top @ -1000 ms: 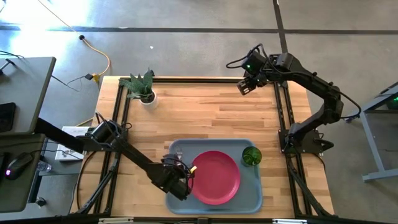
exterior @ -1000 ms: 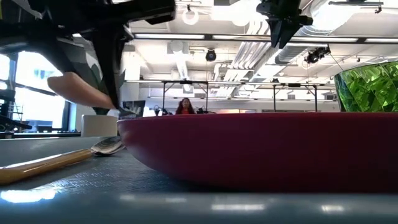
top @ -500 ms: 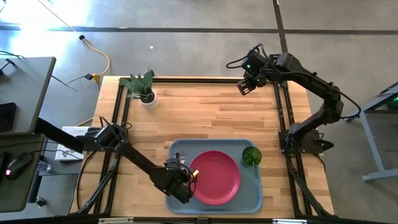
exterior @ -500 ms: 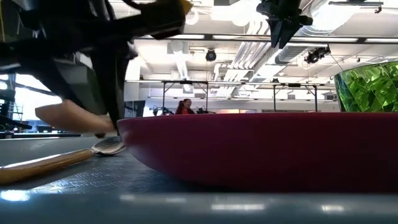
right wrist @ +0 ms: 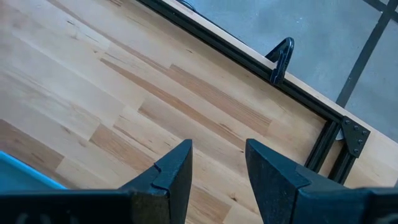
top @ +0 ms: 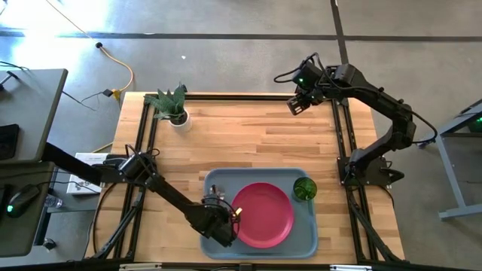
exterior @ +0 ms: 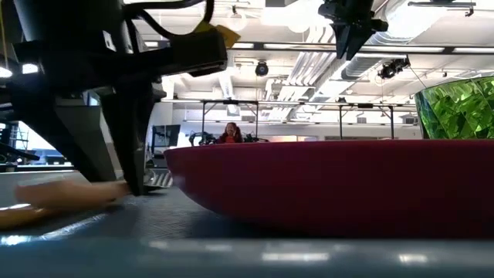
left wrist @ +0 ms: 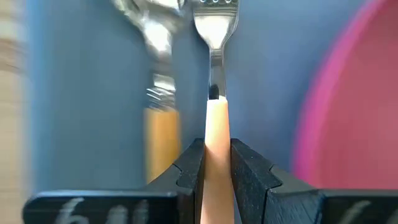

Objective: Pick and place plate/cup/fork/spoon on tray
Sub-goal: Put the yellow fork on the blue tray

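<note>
Left end effector (left wrist: 216,168) grips the fork (left wrist: 216,74) tight, low over the tray (top: 305,239) – releasing crooked, it probably strikes the spoon (left wrist: 160,93) or plate (top: 262,214). Right end effector (right wrist: 217,165) – parted, empty.

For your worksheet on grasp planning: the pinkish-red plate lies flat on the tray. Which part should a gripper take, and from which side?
Grip the plate by its raised rim, one finger over and one under the lip, since it lies flat with nothing else to pinch. Probably come from its far edge: the cup stands to its right and the left gripper holds the fork at its left.
</note>
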You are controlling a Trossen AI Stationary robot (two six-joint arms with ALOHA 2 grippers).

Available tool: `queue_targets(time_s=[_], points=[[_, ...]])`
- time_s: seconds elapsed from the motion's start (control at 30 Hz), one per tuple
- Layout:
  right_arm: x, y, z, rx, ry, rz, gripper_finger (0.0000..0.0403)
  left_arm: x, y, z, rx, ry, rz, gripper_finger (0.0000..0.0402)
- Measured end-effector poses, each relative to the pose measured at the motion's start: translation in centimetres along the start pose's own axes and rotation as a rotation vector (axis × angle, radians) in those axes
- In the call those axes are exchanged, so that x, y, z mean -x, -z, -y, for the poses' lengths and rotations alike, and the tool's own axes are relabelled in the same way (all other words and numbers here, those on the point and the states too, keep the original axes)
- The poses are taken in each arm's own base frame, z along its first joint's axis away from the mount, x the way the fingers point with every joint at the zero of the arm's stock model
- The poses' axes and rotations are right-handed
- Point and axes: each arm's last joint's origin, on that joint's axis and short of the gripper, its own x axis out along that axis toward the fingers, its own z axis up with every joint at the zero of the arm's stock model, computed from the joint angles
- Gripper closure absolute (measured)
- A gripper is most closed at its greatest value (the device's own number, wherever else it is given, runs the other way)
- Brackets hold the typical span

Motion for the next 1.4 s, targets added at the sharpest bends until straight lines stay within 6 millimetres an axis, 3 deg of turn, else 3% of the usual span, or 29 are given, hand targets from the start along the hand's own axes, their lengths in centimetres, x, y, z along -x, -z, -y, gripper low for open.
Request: queue_targets(time_s=[0.73,1.13,1.4], points=[[-0.01,-0.01,-0.01,-0.007,0.0,0.0,0.0263,-0.26,-0.03,0.04,-0.012,-0.012,-0.006,0.0347],[-0.01,-0.01,-0.01,-0.007,0.0,0.0,0.0263,-0.27,0.0,0.1,-0.008,-0.021,-0.026,0.0295],[-0.01,-0.01,-0.01,-0.002,0.0,0.001,0.0263,-0.1,0.03,0.21,-0.015,-0.02,-0.031,0.0291]])
